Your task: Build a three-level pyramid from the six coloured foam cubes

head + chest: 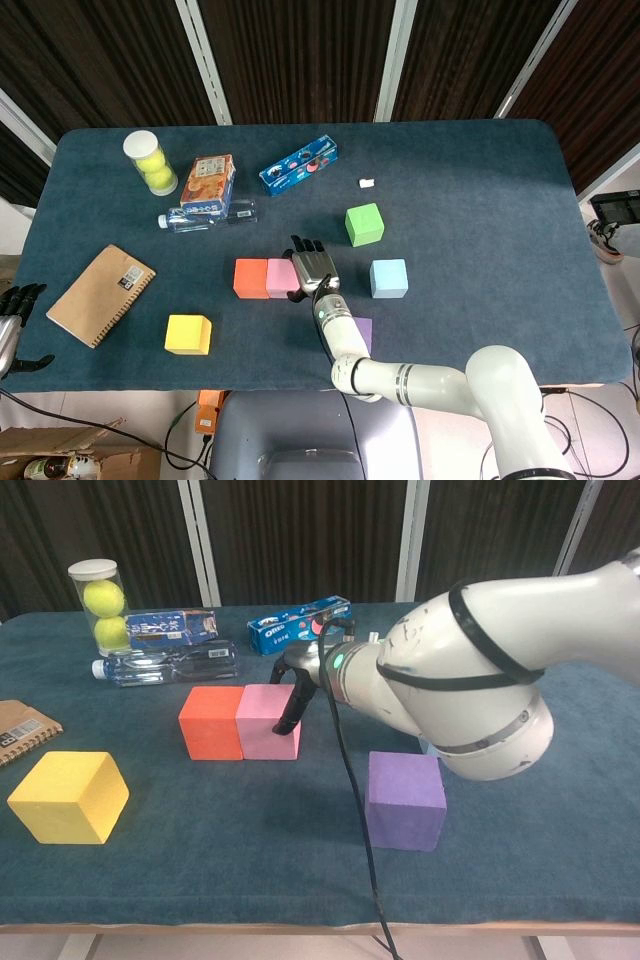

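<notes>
Right robot hand point(312, 268) touches pink cube point(266, 720) (fingers down).

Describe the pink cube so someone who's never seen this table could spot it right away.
On the blue table, look near the middle, a little left, where the right hand rests. The pink cube is against that hand, flush beside an orange cube. It is the only pink one.

Matt, seemingly foam pink cube point(268, 721) on napped blue cloth table cover point(250, 820); glossy white arm shell point(470, 695).
</notes>
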`<action>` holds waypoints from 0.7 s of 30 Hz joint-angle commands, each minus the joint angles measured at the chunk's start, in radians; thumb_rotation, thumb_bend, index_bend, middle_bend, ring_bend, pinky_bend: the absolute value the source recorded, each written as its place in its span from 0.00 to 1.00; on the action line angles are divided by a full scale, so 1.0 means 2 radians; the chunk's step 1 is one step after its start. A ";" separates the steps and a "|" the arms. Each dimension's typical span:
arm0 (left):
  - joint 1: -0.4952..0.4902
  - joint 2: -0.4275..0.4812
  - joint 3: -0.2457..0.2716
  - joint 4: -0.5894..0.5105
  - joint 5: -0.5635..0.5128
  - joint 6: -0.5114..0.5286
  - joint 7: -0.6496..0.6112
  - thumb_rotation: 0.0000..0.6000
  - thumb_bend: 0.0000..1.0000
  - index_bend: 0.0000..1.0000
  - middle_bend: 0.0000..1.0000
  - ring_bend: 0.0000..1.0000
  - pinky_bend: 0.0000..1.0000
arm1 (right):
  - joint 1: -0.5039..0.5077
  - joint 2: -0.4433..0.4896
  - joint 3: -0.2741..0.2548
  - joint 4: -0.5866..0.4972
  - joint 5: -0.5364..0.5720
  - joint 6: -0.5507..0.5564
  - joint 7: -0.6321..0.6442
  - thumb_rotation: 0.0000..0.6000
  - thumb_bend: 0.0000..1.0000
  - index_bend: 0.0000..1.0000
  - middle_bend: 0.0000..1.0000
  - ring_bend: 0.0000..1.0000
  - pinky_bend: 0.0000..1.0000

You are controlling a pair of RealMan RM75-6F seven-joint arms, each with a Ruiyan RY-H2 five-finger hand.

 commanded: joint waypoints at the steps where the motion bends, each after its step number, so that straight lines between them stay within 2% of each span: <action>1: 0.000 0.000 0.000 -0.001 0.000 -0.001 0.001 1.00 0.10 0.10 0.07 0.00 0.12 | -0.001 0.000 0.000 0.000 0.001 -0.003 0.002 1.00 0.20 0.43 0.00 0.00 0.00; 8: 0.000 0.000 -0.001 -0.002 -0.002 -0.003 0.005 1.00 0.10 0.10 0.07 0.00 0.12 | 0.000 0.000 0.000 0.001 0.001 -0.007 0.006 1.00 0.20 0.42 0.00 0.00 0.00; 11: 0.000 0.000 -0.002 -0.003 -0.002 -0.004 0.007 1.00 0.10 0.10 0.07 0.00 0.12 | 0.003 -0.002 0.000 0.004 0.005 -0.009 0.006 1.00 0.20 0.37 0.00 0.00 0.00; 21: 0.002 0.001 -0.004 -0.002 -0.003 -0.006 0.005 1.00 0.10 0.10 0.07 0.00 0.12 | 0.008 -0.004 -0.002 0.008 0.016 -0.013 0.003 1.00 0.20 0.12 0.00 0.00 0.00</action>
